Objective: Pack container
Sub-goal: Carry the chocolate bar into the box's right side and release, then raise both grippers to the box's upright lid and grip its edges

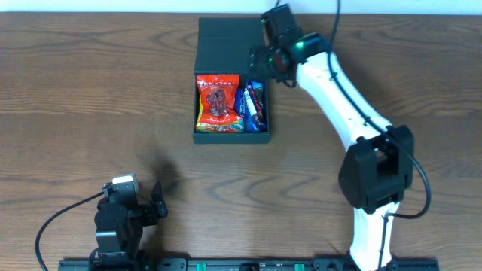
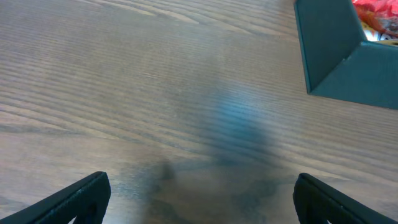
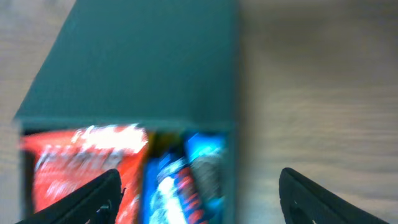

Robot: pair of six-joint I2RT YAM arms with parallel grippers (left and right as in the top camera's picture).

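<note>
Inside your matte, squarish cardboard container (image 1: 226, 41), glossy crinkly packets (image 1: 218, 102) lie; left gripper (image 2: 199, 199) and right gripper (image 3: 199, 193) gape, empty.

A brown wood-grain table (image 2: 124, 74) is seen from close above, filling most of the view. The left gripper (image 2: 199, 200) is shown spread wide, with its two dark fingertips (image 2: 81, 196) set at the bottom left and bottom right corners and nothing held between them. A blurred shadow is cast on the wood between them. At the upper right, a corner of the dark teal container (image 2: 336, 56) is seen resting on the table, with a red packet (image 2: 376, 15) glimpsed inside.
</note>
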